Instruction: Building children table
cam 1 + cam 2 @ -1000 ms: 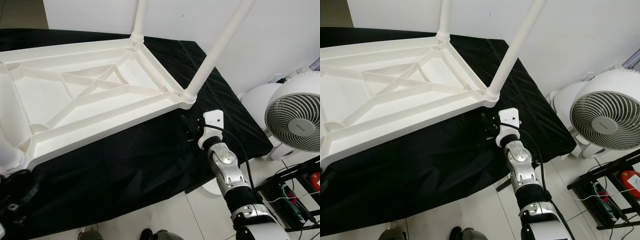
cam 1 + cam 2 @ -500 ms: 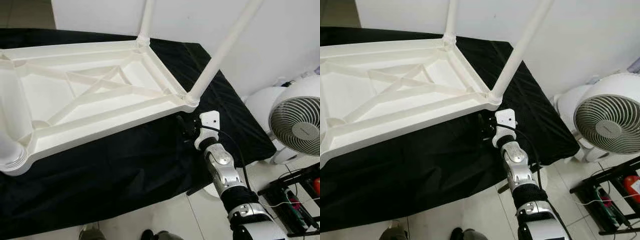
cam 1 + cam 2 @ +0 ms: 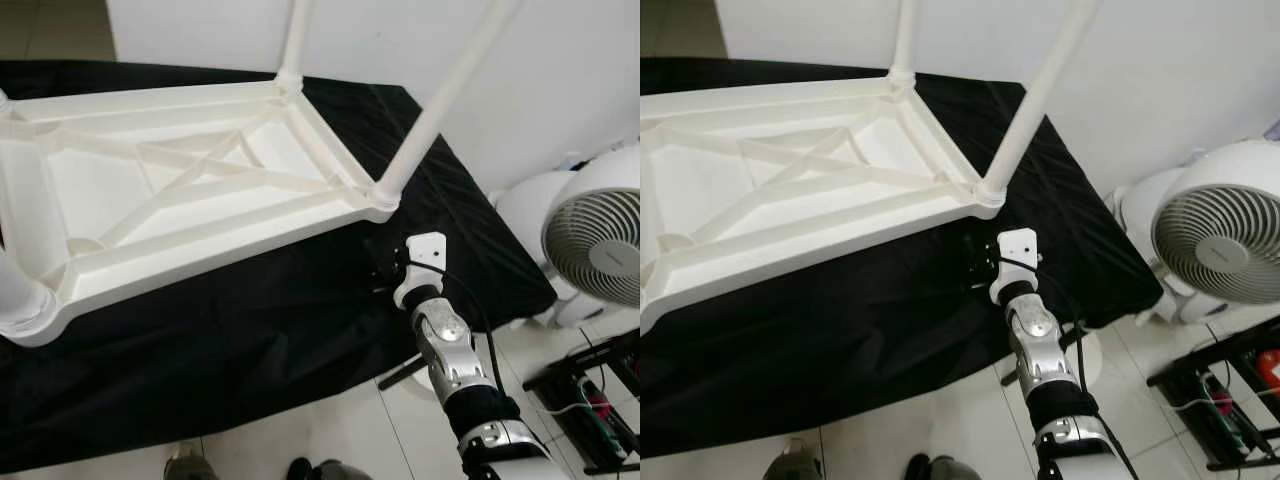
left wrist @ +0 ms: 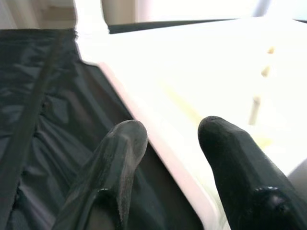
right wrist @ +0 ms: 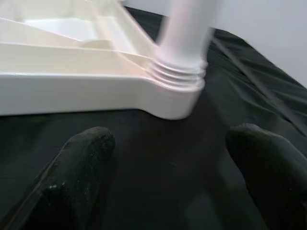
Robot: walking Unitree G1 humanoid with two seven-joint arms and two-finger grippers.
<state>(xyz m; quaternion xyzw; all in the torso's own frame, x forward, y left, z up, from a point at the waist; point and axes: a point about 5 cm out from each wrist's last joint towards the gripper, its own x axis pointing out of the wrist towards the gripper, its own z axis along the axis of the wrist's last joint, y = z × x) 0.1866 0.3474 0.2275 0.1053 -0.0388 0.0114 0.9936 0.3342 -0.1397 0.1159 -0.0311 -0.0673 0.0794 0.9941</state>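
Observation:
A white plastic children's table [image 3: 220,250] lies upside down on a black cloth [image 3: 250,340]. White legs stand up from its corners: one at the far corner [image 3: 292,40], one at the near right corner [image 3: 440,100], one at the near left [image 3: 20,270]. My right gripper [image 3: 378,268] hovers open over the cloth just in front of the near right corner [image 5: 180,96], its fingers [image 5: 81,167] wide apart with nothing between them. My left gripper [image 4: 168,139] is open, pointing at the table's white rim [image 4: 158,129] close ahead.
A white fan [image 3: 600,250] and a round white unit [image 3: 530,210] stand on the tiled floor to the right. A black rack with cables [image 3: 600,400] sits at the lower right. The cloth's front edge hangs above the floor near my feet [image 3: 185,462].
The camera has shifted a little. My right gripper has drawn back slightly from the table's near right corner toward me. It stays open.

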